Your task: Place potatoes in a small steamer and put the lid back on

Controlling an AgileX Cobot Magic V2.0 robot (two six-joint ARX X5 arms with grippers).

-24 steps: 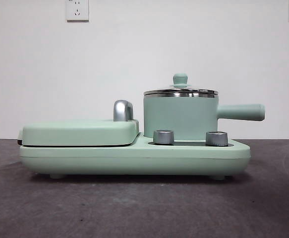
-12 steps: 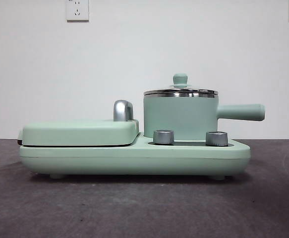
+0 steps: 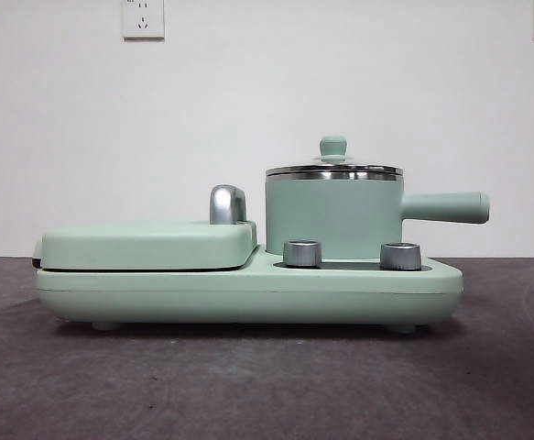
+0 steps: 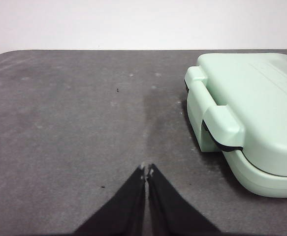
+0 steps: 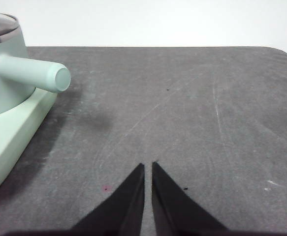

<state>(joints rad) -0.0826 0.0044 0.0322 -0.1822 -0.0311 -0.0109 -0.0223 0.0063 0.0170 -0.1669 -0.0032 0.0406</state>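
Note:
The small steamer (image 3: 333, 218), a mint-green pot with a steel rim, stands on the right half of a green cooker base, its long handle (image 3: 445, 207) pointing right. The glass lid (image 3: 333, 168) with its green knob sits on the pot. No potatoes show in any view. My left gripper (image 4: 146, 169) is shut and empty above the bare mat, off the griddle's outer end. My right gripper (image 5: 148, 166) is shut and empty over the mat, out beyond the pot handle (image 5: 32, 73). Neither arm appears in the front view.
A flat mint-green lidded griddle (image 3: 147, 244) with a chrome handle (image 3: 227, 203) fills the base's left half. Two steel dials (image 3: 302, 253) face front. The base (image 3: 248, 291) rests on a dark grey mat (image 3: 248, 385). A white wall with sockets stands behind.

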